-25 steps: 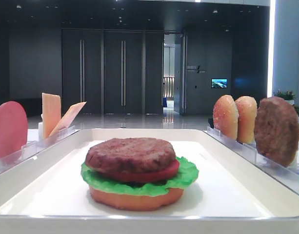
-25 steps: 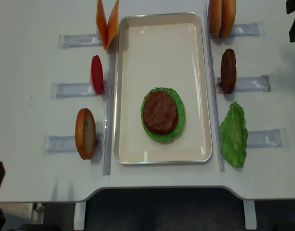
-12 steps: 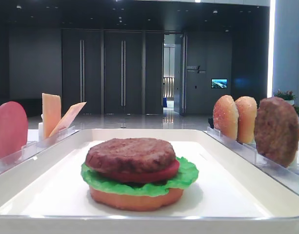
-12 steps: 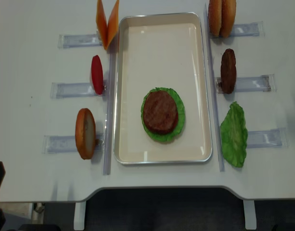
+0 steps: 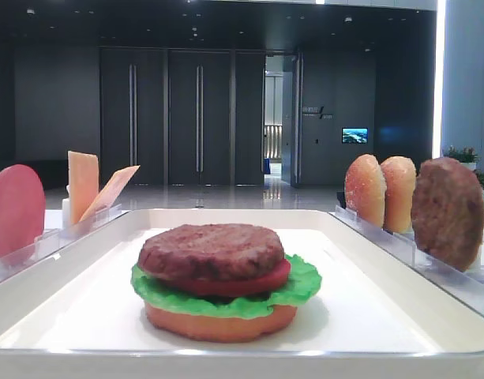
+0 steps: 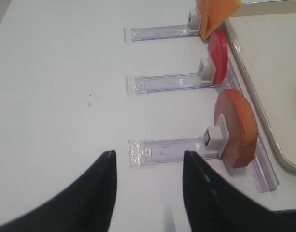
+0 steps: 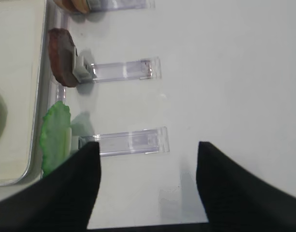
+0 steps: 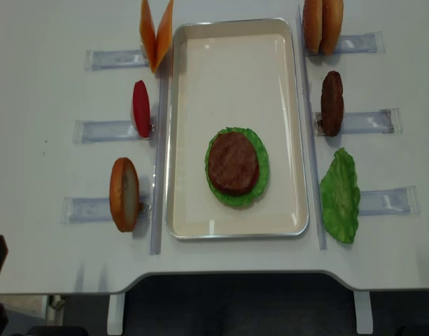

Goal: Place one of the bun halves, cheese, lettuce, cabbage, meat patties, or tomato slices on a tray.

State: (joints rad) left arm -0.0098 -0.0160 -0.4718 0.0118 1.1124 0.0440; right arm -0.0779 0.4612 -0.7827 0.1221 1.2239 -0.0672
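I see base, lettuce, tomato, patty (image 8: 233,163) stacked on tray (image 8: 231,42); cheese (image 8: 155,31), top bun remain; both end effectors spread, empty

1. A white tabletop (image 8: 53,84) carries six clear plastic racks (image 8: 106,130), three lying flat along each long side.
2. Beyond it, a dim hall with tall dark doors (image 5: 166,114), one opening onto a lit corridor (image 5: 274,118).
3. A small glowing screen (image 5: 354,135) hangs on the far wall; a potted plant (image 5: 463,153) stands at right.
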